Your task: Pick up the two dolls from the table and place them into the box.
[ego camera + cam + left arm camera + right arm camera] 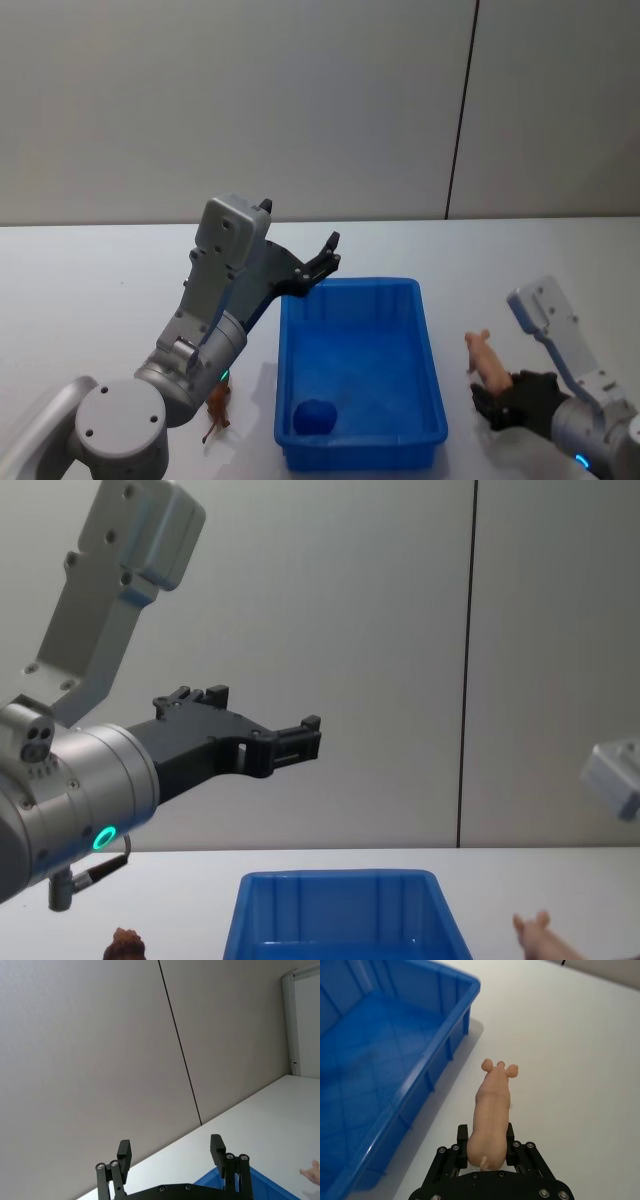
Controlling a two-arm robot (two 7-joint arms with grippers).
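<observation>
My right hand [486,1132] is pinching the pig [490,1105] by its rear, one finger pressed on each flank, with the snout pointing away from my wrist. I hold it over the bench [80,290] on the right side, toward the near edge. It is just beside the right wall of the box [470,985] and outside it; I cannot tell whether its feet touch the bench. The box sits mid-bench, long side running away from me. Inside it one dark blue rounded lump [315,415] lies in the near left corner. My left hand [328,254] hangs in the air above the box's far left corner, fingers spread wide. A brown doll [218,408] stands on the bench just outside the box's near left corner, beside my left arm.
</observation>
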